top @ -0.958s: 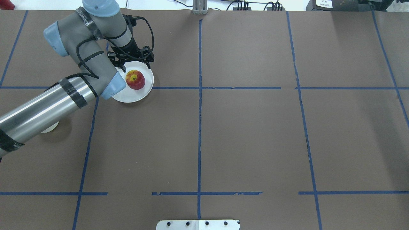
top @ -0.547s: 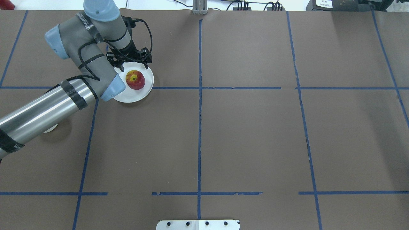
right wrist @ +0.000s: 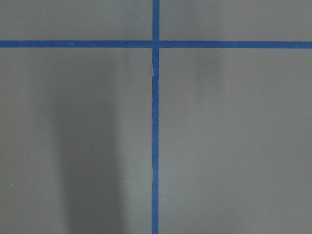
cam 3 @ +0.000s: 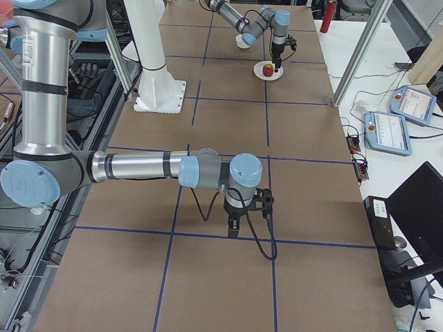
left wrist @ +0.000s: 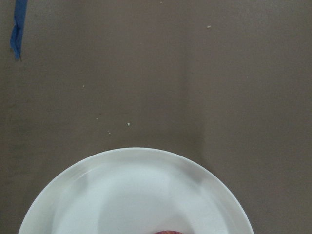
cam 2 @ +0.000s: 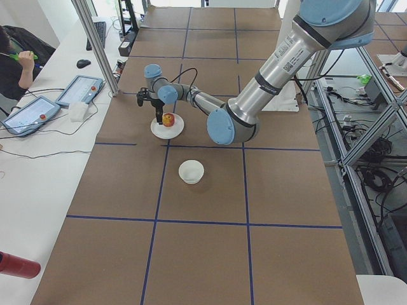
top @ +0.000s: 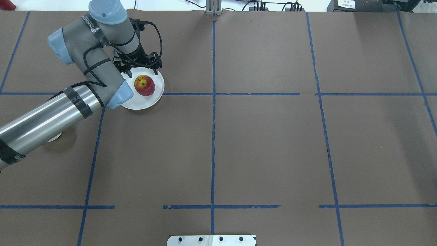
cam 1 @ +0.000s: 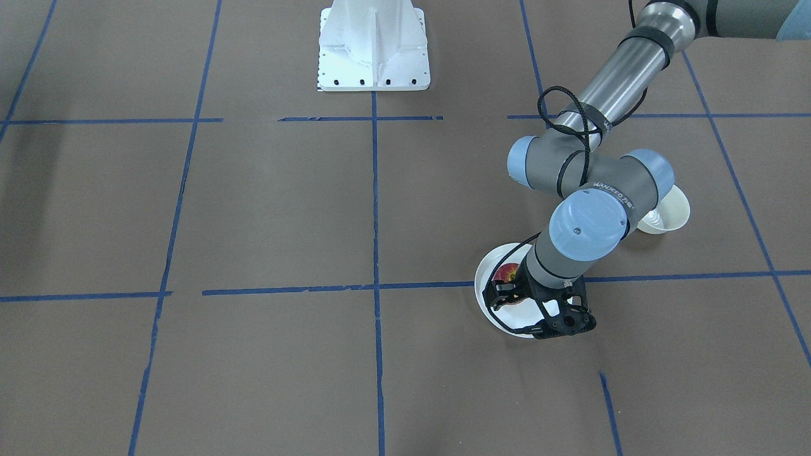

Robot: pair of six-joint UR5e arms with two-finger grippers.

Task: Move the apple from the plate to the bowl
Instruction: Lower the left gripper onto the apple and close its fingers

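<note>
Apple [top: 144, 85]: red with yellow patches, parked roughly in the middle of the plate [top: 136, 101], stem dimple facing up. Not in the bowl [cam 2: 191, 171] yet.

Plate-wise: flat on the surface [top: 266, 143], in the far left quarter, closer to the far edge than the near one and well in from the left edge. Bowl upright on the same left side, nearer the robot's edge, well apart from the plate, mostly tucked under the arm in the overhead view.

As for the left end effector [top: 142, 72]: pointing straight down, spread wide, hovering over the plate's far rim just beyond the apple. Nothing pinched, no visible contact with the apple. Left wrist view: mostly bare plate and brown surface, only a sliver of red at the bottom edge.

Then the right end effector [cam 3: 246, 223]: aimed down over the right end of the surface, right by a crossing of blue tape [right wrist: 155, 146]. Only caught by the side camera, so can't tell whether spread or pressed together. Right wrist view: just the tape cross on the surface.
</note>
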